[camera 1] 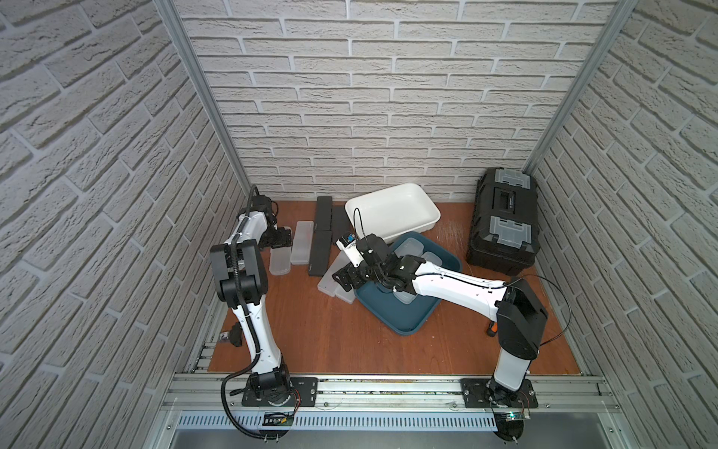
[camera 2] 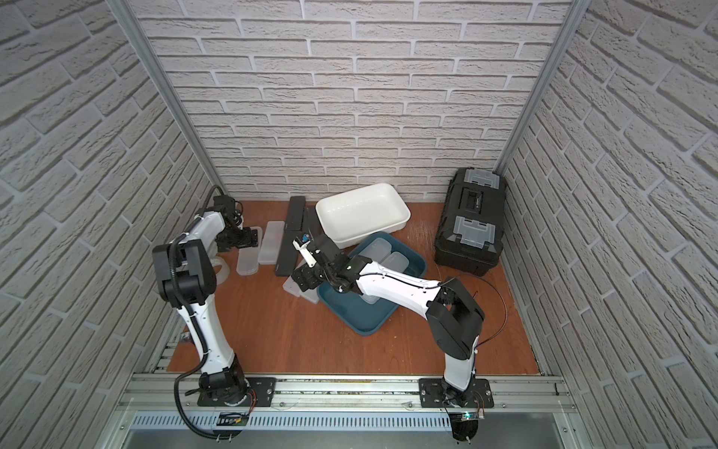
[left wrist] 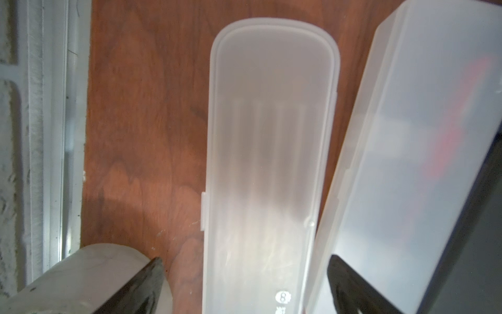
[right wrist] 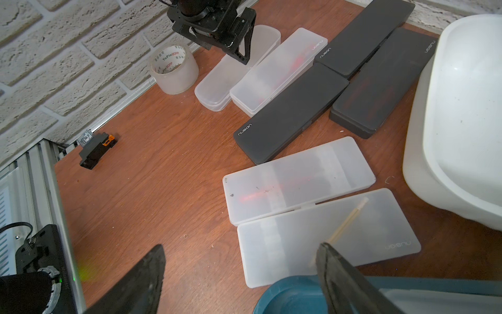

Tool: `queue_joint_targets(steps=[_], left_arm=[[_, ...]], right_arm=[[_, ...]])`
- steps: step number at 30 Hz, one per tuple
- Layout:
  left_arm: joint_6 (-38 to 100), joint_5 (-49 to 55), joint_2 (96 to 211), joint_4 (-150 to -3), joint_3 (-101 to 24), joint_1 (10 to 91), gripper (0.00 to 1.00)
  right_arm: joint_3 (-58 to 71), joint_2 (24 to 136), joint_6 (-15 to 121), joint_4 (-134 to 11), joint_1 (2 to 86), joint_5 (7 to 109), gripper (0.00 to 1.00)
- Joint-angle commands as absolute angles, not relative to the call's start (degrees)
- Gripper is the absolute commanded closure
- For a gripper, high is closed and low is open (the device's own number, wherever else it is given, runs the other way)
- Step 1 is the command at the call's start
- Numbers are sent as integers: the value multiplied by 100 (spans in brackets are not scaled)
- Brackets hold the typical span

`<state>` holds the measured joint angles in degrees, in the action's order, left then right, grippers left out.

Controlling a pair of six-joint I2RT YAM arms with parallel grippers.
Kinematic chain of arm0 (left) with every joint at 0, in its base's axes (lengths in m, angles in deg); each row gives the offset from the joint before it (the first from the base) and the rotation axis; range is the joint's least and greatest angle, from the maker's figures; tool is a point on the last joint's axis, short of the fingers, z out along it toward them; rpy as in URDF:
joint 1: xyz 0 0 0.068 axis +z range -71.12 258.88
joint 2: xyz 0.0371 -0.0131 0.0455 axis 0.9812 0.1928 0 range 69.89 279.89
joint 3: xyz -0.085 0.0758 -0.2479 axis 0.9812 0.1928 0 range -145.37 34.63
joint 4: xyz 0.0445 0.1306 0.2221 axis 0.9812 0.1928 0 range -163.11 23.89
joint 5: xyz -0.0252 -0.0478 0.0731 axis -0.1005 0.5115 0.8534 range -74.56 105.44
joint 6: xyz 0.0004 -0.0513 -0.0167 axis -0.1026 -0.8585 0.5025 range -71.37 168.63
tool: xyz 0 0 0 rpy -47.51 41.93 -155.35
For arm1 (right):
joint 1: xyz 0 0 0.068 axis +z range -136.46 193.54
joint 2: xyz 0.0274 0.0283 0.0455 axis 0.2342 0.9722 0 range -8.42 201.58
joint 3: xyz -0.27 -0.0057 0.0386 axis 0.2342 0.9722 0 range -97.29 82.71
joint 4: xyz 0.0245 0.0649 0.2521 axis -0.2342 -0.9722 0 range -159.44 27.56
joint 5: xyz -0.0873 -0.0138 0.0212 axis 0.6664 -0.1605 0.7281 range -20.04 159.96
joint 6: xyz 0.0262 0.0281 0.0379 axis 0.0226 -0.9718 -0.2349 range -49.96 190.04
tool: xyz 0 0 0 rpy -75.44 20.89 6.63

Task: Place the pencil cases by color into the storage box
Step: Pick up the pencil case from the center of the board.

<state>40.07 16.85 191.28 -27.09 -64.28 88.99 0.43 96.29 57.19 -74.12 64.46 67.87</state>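
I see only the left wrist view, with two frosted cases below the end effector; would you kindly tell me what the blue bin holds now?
Observer: The blue bin holds several frosted cases; no black ones show in it.
Operator: Thank you. And the white bin?
Observer: The white bin is empty.
Operator: Where is the right end effector?
Observer: The right end effector is open above two loose cases, which lie side by side next to the blue bin.
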Motion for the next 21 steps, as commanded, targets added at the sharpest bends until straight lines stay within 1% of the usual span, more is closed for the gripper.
queue_joint_targets(steps=[1,21], left_arm=[[4010,1665,19198,-2840,-6488,8941,7],[3828,1684,19503,-2982,-6637,8930,7]], right_arm=[[158,9406,5779,-7184,6495,6873,13],[11,9609,5878,-7202,6510,6814,14]])
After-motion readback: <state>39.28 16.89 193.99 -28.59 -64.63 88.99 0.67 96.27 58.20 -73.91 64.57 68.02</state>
